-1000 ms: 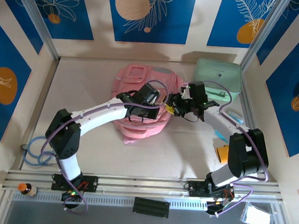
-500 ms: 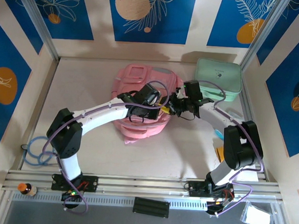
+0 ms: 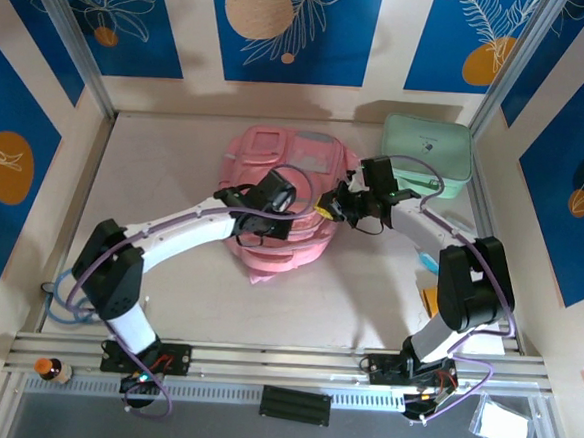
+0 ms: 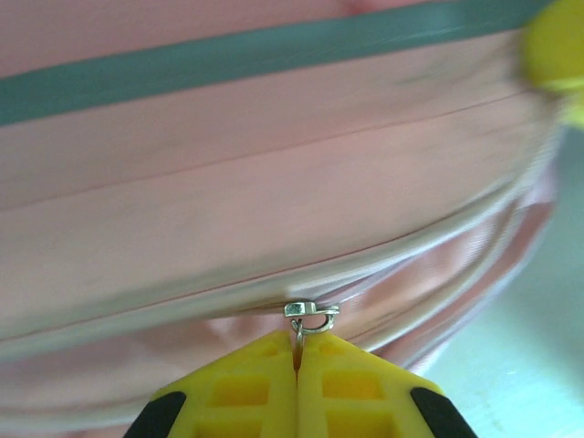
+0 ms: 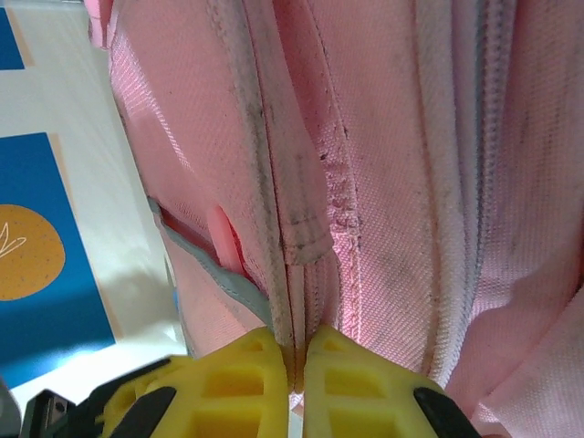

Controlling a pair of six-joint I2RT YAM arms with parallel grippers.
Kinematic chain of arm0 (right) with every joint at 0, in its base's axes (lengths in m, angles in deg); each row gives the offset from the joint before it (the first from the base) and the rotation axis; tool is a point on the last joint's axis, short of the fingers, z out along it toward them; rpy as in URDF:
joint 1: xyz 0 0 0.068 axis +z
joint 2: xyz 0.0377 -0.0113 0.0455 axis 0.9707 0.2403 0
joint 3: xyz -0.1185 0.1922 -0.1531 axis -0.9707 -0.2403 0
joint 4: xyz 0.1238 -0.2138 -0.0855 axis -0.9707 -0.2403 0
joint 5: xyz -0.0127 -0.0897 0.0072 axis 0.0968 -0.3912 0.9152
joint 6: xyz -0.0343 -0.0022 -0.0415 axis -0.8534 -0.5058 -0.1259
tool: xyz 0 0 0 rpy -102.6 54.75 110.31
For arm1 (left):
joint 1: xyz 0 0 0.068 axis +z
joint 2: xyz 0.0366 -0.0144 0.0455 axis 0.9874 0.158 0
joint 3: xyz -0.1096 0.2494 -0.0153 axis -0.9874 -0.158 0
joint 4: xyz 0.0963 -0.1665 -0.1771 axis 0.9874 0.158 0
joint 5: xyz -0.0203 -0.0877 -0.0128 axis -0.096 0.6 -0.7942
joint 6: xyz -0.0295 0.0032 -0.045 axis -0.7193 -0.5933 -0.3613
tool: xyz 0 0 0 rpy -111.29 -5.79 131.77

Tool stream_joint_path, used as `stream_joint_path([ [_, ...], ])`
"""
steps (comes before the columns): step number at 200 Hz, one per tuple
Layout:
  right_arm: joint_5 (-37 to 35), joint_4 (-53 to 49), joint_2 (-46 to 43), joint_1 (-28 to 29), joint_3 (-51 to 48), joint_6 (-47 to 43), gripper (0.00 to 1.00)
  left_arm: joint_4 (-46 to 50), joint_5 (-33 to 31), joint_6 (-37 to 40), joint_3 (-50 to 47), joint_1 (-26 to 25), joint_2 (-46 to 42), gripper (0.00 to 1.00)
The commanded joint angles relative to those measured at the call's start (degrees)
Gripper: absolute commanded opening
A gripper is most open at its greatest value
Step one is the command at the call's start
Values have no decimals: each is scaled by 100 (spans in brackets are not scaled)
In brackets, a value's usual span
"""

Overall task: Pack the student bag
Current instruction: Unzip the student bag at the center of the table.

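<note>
The pink student bag lies at the middle back of the table. My left gripper is shut on the bag's small metal zipper pull, which sits on the zip line of the pink fabric. The left arm reaches across the front of the bag. My right gripper is at the bag's right side. In the right wrist view its yellow fingers are shut on a fold of pink seam fabric, pinched between the tips of the right gripper.
A mint green hard case stands at the back right, close behind the right arm. Small blue and orange items lie along the right edge. A coiled blue cable rests at the near left.
The right gripper has closed onto the bag's seam at its right side. The left gripper has moved left along the bag, still holding the zipper pull.
</note>
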Motion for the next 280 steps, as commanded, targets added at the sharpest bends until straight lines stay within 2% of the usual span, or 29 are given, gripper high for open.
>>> stream_joint_path([
  [1, -427, -131, -163, -222, 48, -161, 7, 843, -720, 126, -332, 226, -424, 0],
  [17, -400, -122, -118, -255, 115, -240, 7, 1006, -1024, 180, -429, 378, -560, 0],
  [40, -227, -70, 54, -271, 286, -421, 7, 892, -960, 390, -447, 473, -692, 0],
  [68, -46, -40, 392, -273, 613, -700, 8, 460, -220, 748, -394, 431, -681, 0],
  [101, -335, -49, 675, -384, 1029, -884, 12, 13, 233, 1071, -179, 148, -533, 0],
  [121, -443, -193, 694, -482, 1176, -829, 22, -127, 350, 1134, 95, -63, -319, 0],
  [148, -831, -395, 191, -490, 864, -613, 40, -218, 460, 1050, 400, -176, 22, 0],
  [165, -1060, -458, -290, -490, 389, -319, 46, -235, 500, 979, 515, -187, 202, 0],
  [179, -974, -353, -643, -486, -19, -99, 49, -259, 538, 957, 566, -187, 283, 0],
  [200, -657, -196, -907, -406, -397, 207, 52, -305, 558, 974, 575, -182, 319, 0],
  [230, -173, 107, -761, -192, -445, 524, 53, -316, 582, 994, 564, -187, 328, 0],
  [280, -128, 300, -248, 102, -27, 682, 52, -289, 628, 931, 549, -183, 312, 0],
])
